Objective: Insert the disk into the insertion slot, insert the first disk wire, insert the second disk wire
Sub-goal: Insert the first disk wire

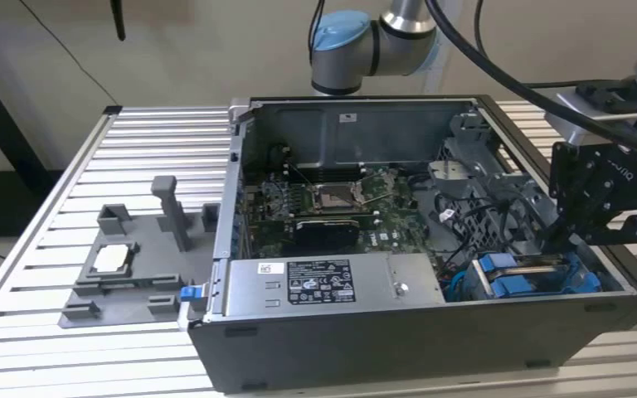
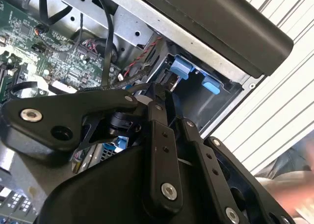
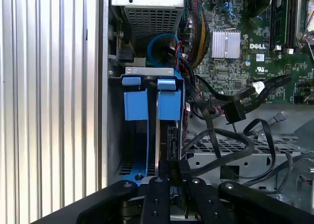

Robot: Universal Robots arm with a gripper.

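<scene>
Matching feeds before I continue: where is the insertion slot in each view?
Exterior view: insertion slot in the near corner of the case, exterior view's right, below the gripper.
First wrist view: insertion slot just ahead of the gripper, along the case wall.
Second wrist view: insertion slot past the gripper, beside the case's black rim.
Shared landmark: blue tabs.

The black pincer (image 2: 166, 91) hangs at the mouth of the insertion slot (image 2: 198, 106). From the pincer, the blue tabs (image 2: 180, 67) lie at one o'clock, the green motherboard (image 2: 54, 62) at ten, and the slatted counter (image 2: 279, 106) at three.
</scene>
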